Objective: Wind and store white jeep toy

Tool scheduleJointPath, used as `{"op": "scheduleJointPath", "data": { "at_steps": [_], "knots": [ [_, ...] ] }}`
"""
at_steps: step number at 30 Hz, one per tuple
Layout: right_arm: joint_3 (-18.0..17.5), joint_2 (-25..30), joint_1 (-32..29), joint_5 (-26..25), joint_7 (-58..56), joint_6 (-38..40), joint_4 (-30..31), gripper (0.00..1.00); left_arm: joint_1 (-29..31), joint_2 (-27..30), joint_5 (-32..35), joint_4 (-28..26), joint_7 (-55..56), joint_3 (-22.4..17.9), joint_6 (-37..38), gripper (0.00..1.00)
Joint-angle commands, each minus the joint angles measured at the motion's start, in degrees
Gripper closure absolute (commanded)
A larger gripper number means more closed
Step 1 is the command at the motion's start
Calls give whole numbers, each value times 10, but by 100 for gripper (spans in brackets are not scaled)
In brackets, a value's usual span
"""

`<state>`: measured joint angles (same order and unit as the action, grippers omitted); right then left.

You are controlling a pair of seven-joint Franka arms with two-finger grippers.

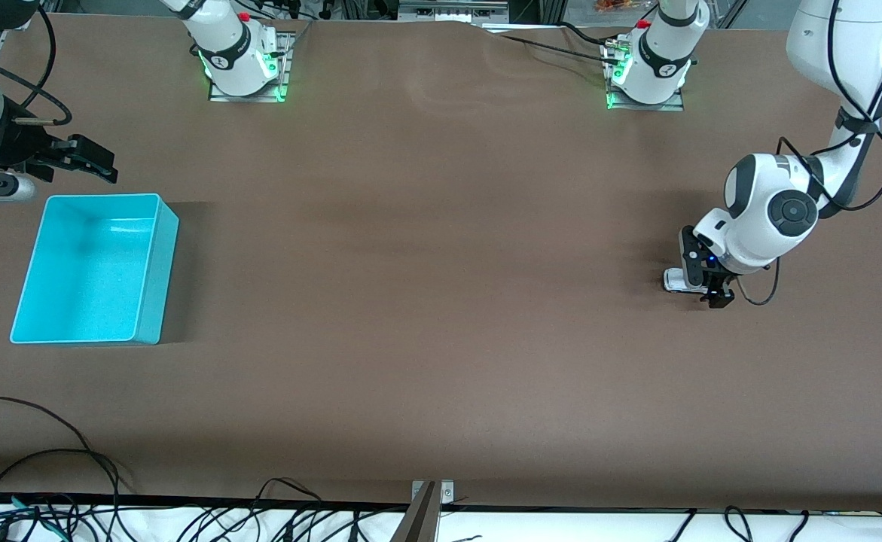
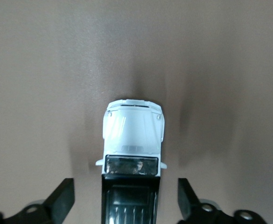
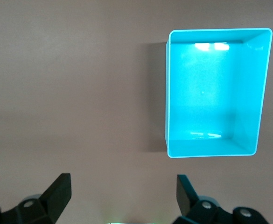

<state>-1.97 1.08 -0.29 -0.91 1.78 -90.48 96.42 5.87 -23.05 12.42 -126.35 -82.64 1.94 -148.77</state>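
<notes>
White bodywork and a black roof mark the white jeep toy (image 2: 132, 144), which sits on the brown surface (image 1: 441, 301) toward the left arm's end, its rear part lying between the spread jaws of the left gripper (image 2: 126, 203). In the left wrist view both fingers (image 2: 64, 198) stand clear of the jeep's flanks with bare surface showing on each side, so the jaws are released and nothing is grasped. In the front view the left gripper (image 1: 704, 275) is low over the toy (image 1: 678, 280), with only a white end of the car showing beside the black fingers. Well apart, toward the right arm's end of the surface, stands the cyan bin (image 1: 94, 271), an open rectangular tub with nothing visible inside. The right gripper (image 1: 98, 164) hangs in the air above the surface just beside the bin's edge that lies farther from the front camera; its jaws are released and hold nothing, and the right wrist view looks down at the bin (image 3: 215, 93) past the spread fingers (image 3: 57, 193).
</notes>
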Motion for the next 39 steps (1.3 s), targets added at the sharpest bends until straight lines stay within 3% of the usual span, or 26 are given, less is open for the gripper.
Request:
{"op": "scheduleJointPath", "data": {
  "at_steps": [1, 4, 8, 19, 24, 30, 39],
  "knots": [
    [0, -1, -2, 6, -4, 8, -7, 0, 8, -7, 16, 0, -4, 1, -11, 40],
    [0, -2, -2, 6, -4, 8, -7, 0, 10, -7, 16, 0, -4, 1, -11, 64],
    [0, -1, -2, 6, -4, 8, -7, 0, 11, -6, 16, -1, -3, 1, -11, 77],
    [0, -2, -2, 6, -4, 8, -7, 0, 13, -9, 11, -1, -4, 1, -11, 85],
    [0, -2, -2, 6, -4, 8, -7, 0, 22, -9, 12, 0, -5, 0, -11, 83],
    [0, -1, -2, 6, -4, 8, -7, 0, 57, -16, 16, 2, -13, -1, -9, 83],
    [0, -2, -2, 6, -4, 8, -7, 0, 116, -29, 16, 15, -108, -3, -9, 83]
  ]
}}
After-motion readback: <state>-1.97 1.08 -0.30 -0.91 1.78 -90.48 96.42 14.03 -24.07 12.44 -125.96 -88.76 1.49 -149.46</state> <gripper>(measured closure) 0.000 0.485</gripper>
